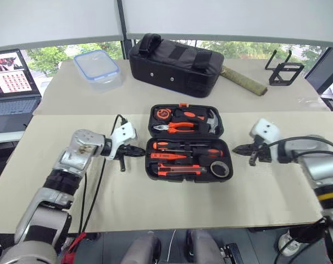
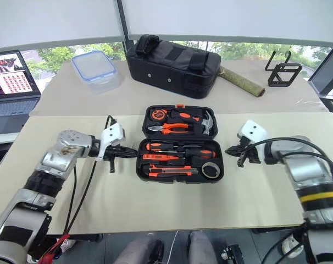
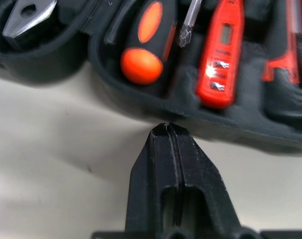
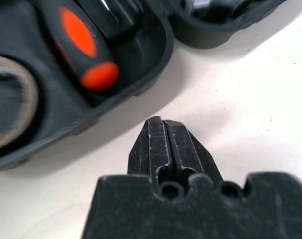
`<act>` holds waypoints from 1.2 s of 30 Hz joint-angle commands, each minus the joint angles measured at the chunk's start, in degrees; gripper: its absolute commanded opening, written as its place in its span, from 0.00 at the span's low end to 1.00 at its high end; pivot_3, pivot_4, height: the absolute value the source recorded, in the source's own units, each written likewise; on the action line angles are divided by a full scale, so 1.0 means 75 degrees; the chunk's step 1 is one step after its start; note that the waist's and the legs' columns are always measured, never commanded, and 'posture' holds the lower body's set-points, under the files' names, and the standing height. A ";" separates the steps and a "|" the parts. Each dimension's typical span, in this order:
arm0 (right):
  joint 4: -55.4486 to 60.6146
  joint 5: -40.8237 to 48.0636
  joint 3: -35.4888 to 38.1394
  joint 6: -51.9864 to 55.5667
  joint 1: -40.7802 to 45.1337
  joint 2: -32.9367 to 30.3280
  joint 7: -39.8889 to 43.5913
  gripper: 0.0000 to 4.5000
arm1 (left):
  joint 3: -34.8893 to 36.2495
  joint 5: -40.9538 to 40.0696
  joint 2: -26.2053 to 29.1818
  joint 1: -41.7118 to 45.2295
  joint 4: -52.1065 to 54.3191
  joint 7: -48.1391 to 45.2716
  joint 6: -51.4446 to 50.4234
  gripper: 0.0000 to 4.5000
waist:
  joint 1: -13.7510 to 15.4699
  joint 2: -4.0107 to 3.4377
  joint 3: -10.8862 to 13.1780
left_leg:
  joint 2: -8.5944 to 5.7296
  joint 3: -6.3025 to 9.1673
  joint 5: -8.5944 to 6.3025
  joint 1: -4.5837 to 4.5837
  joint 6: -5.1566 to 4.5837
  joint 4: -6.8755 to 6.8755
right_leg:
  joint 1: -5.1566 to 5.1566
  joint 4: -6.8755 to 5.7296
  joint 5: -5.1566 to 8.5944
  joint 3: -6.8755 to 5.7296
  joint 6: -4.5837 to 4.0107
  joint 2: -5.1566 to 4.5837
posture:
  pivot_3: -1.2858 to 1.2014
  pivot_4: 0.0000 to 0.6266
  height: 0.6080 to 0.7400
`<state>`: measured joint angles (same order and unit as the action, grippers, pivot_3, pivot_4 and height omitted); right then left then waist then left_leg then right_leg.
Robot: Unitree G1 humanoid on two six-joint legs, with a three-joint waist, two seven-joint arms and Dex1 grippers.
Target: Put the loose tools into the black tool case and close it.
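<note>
Black tool case point(image 1: 147, 144) lies open with its tools seated. We see the left gripper point(image 1: 141, 152) and right gripper point(image 1: 236, 148) flanking it, both pinched together, empty.

You have the black tool case point(image 1: 187, 144) lying open and flat between the two grippers, its lid half on the far side. In the near half sit the two black-and-orange screwdrivers point(image 1: 180, 146), the red screwdriver point(image 1: 167, 156), the utility knife point(image 1: 180, 170) and the grey tape roll point(image 1: 220, 168), which lies towards the right gripper point(image 1: 239, 149). The left gripper point(image 1: 140, 150) is just beside the case's edge.
</note>
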<state>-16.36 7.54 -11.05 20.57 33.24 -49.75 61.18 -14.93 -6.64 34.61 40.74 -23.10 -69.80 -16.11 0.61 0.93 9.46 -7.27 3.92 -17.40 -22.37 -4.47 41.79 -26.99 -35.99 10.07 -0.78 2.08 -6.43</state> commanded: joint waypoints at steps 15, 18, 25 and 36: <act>0.2950 0.0075 0.0905 -0.1130 -0.2337 -0.0666 0.0812 0.00 | 0.0360 -0.0811 0.1032 -0.1911 0.2943 -0.1539 0.0108 0.01 | -0.0014 -0.0003 -0.0001 | 0.0006 0.0004 -0.0001 -0.0022 0.0001 -0.0003 | -0.0019 0.0009 0.0000 -0.0006 0.0000 0.0007 | 0.52 0.24 0.81; 0.3442 0.0079 0.1287 -0.0976 -0.3111 -0.0794 0.0631 0.00 | 0.0574 -0.0870 0.1327 -0.2364 0.3278 -0.1397 0.0035 0.01 | 0.0016 -0.0007 -0.0003 | 0.0006 0.0003 -0.0002 -0.0013 0.0001 -0.0004 | -0.0016 0.0013 0.0001 -0.0001 0.0000 0.0007 | 0.52 0.24 0.81; 0.3769 0.0132 0.2344 -0.0208 -0.4219 -0.0900 -0.0146 0.00 | 0.1447 -0.0831 0.1877 -0.3128 0.3140 -0.0493 -0.0519 0.01 | 0.0037 -0.0008 -0.0003 | 0.0007 0.0003 -0.0003 0.0032 0.0001 -0.0006 | 0.0033 0.0014 0.0001 0.0005 -0.0001 0.0015 | 0.52 0.24 0.81; 0.2524 0.1947 0.2587 0.3584 -0.0643 0.0365 -0.1271 0.79 | 0.1996 -0.2089 0.0519 -0.0131 0.1418 0.1170 -0.4818 0.82 | 0.0014 -0.0002 0.0000 | 0.0007 0.0008 -0.0008 0.0085 -0.0007 -0.0009 | 0.0089 0.0009 -0.0003 0.0001 -0.0004 0.0026 | 0.52 0.24 0.81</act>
<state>4.52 21.44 9.17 44.49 25.16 -48.15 53.72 -0.32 -20.88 39.95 37.25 -10.64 -62.93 -49.02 0.71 0.92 9.46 -7.20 3.98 -17.45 -21.70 -4.51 41.73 -26.31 -35.93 10.05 -0.78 2.05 -6.23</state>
